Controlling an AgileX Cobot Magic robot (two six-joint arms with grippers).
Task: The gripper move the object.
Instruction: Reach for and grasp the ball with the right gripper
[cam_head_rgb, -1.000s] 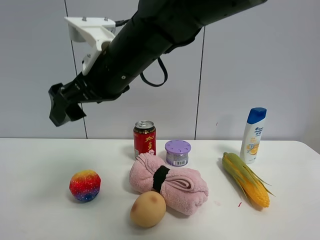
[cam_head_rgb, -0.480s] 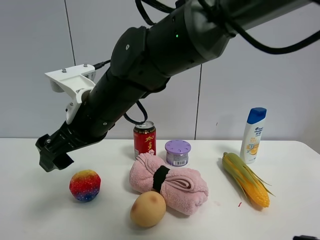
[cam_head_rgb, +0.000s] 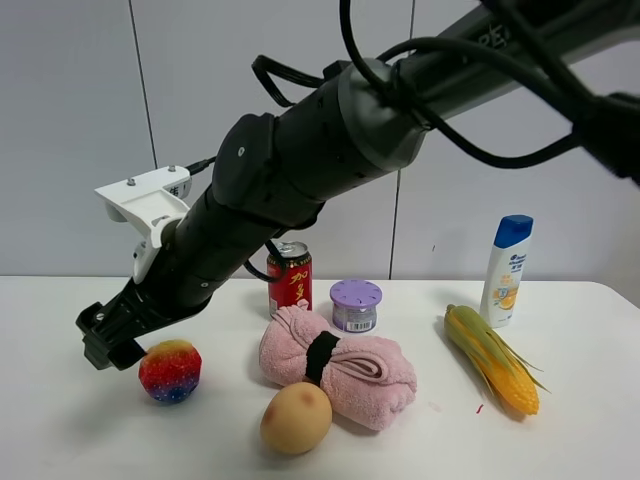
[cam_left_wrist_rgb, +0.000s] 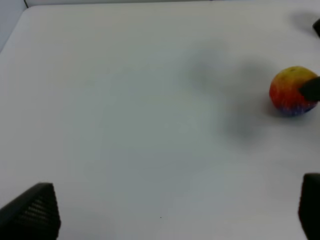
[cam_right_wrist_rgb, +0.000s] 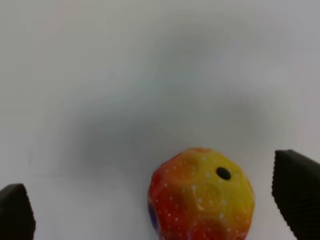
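Exterior high: right gripper (cam_head_rgb: 106, 342) low over the white table (cam_head_rgb: 60, 440); rainbow ball (cam_head_rgb: 170, 370) sits on the table just beside its tip, contact not discernible. Right wrist: fingers (cam_right_wrist_rgb: 296, 192) spread wide, nothing gripped; ball (cam_right_wrist_rgb: 202, 197) lies ahead between them, nearer one finger. Left wrist: left gripper (cam_left_wrist_rgb: 170, 212) also spread and empty; ball (cam_left_wrist_rgb: 291, 91) well ahead, off to one side.

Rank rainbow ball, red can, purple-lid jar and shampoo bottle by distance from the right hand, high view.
The right hand is low at far left.
1. Rainbow ball, just beside it, front left.
2. Red can, back, left of centre.
3. Purple-lid jar, back centre.
4. Shampoo bottle, back right.
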